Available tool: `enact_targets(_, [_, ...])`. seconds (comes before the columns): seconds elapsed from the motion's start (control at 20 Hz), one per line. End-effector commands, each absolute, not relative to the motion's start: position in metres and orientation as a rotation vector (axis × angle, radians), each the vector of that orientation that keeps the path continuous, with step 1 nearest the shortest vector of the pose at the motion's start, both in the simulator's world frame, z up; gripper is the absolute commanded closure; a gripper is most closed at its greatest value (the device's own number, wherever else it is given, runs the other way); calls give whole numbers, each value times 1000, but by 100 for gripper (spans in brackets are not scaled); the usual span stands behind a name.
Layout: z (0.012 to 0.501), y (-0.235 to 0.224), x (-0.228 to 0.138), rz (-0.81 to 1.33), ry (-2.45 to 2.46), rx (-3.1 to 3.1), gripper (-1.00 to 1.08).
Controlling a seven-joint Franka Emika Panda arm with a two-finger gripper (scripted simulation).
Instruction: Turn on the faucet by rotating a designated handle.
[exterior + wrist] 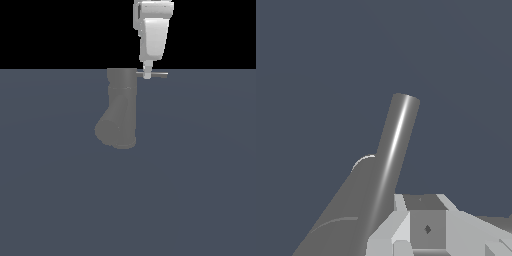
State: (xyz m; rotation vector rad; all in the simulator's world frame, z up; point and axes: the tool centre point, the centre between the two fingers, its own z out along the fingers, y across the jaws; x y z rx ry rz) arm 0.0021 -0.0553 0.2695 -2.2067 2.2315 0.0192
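1. In the exterior view the dull grey, matte, chunky cylindrical faucet [118,112] lies on the slate-blue desk [200,190], bulging end nearer the camera; both views show the sheen along the thin straight grey rod handle [396,145].
2. The white blocky pincer [147,76] hangs straight down, its tip at the handle [154,74], which juts toward the exterior view's right.
3. Whether the pincer grips the rod I cannot tell; the arm is cut off above.
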Motion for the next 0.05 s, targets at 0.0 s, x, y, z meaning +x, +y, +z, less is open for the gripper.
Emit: enact_targets(0.0, [270,-100,2,0,2308,-2131,108])
